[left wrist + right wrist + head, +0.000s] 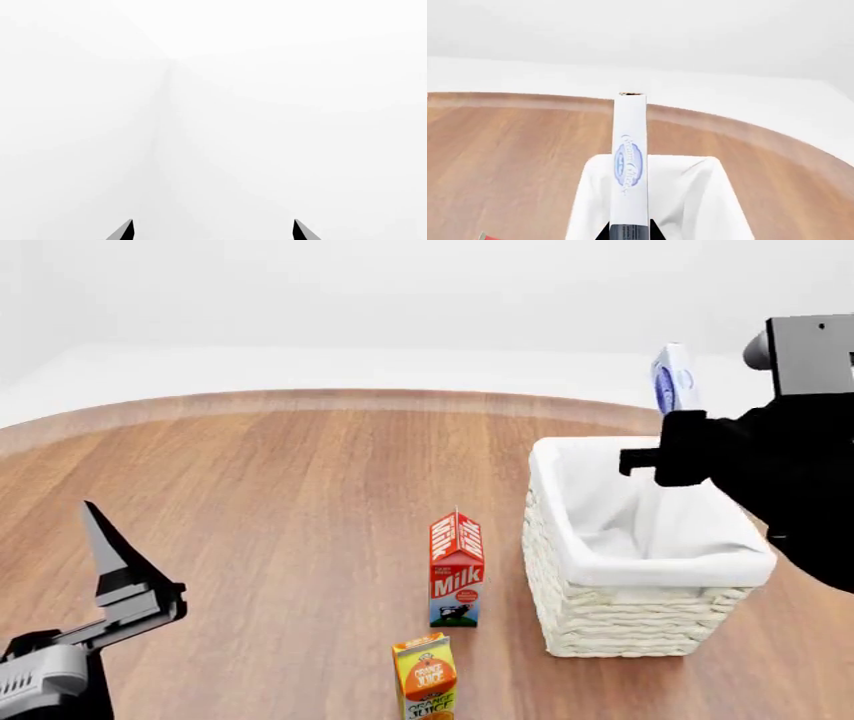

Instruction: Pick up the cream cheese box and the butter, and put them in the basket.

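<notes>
Left wrist view: only blank white surroundings and the two dark tips of the left gripper [213, 231], set well apart with nothing between them, so the jaws stand parted and empty.

Head view, table: a round wooden table [267, 500] carries a milk carton [457, 570] near the centre and an orange juice carton [426, 677] nearer the robot.

Head view, basket: the basket [641, 610], white wicker with a cloth liner, stands just right of the milk carton; its inside looks empty where visible.

Head view, right arm: the right gripper [678, 425] holds the cream cheese box [674, 380] on edge above the basket's far right rim.

Head view, left arm: it rests low at the near left, well apart from everything.

Butter: not visible in any view.

Right wrist view: the cream cheese box shows edge-on, pinched at its lower end between closed jaws, with the basket liner below and beyond it.

Handling, judged: the box is probably light, stiff cardboard with smooth faces; pinching across its two broad faces suits it, and a firm squeeze should not crush it.
</notes>
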{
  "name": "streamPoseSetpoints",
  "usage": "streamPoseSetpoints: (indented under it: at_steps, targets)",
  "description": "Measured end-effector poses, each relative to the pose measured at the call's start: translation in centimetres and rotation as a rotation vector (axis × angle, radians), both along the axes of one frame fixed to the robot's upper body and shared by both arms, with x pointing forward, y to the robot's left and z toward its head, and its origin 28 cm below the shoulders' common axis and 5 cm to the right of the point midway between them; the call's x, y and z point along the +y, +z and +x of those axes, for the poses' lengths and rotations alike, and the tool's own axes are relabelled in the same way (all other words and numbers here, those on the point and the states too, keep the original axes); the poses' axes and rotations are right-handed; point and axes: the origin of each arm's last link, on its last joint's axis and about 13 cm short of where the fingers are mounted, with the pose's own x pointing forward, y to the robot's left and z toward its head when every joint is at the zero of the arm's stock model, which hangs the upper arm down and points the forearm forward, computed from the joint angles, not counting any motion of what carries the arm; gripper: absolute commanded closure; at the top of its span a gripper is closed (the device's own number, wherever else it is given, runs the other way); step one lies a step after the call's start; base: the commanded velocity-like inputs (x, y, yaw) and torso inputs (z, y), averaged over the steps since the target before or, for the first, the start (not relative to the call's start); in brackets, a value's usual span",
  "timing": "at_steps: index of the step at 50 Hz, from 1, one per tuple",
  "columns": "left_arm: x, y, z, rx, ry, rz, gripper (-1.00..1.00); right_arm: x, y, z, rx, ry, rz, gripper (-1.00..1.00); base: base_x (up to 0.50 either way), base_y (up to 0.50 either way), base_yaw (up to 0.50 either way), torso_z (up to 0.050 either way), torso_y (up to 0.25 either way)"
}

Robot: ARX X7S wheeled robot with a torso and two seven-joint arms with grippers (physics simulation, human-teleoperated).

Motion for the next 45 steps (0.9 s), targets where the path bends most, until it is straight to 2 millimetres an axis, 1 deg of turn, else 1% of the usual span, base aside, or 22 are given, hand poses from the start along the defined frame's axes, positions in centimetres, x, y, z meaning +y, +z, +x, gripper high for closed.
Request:
streamPoseSetpoints:
  at_steps: [12, 20, 26, 33, 45]
  targets:
    - [0.1, 0.0, 0.0, 0.003, -0.001, -0.004, -1.0, -1.3, -1.4, 0.1, 0.092, 0.011, -0.119, 1.0, 0.0, 0.0, 0.0, 0.0, 0.001]
    - [0.0, 0.0, 0.0, 0.004, -0.001, -0.003, -1.0, -1.9, -2.1, 0.0, 0.136, 0.006, -0.141, 1.0, 0.0, 0.0, 0.0, 0.0, 0.001]
    - [0.0, 0.0, 0.0, 0.005, -0.001, -0.002, -1.0, -2.2, -2.7, 0.3, 0.161, -0.003, -0.145, 1.0, 0.0, 0.0, 0.0, 0.0, 0.0]
    - [0.0, -0.1, 0.1, 0.006, -0.003, -0.001, -1.0, -2.2, -2.9, 0.8, 0.174, -0.003, -0.151, 1.0, 0.0, 0.0, 0.0, 0.0, 0.0]
    - [-0.1, -0.2, 0.1, 0.01, -0.006, 0.0, -1.0, -1.7, -3.3, 1.9, 0.189, 0.025, -0.156, 1.0, 0.0, 0.0, 0.0, 0.0, 0.001]
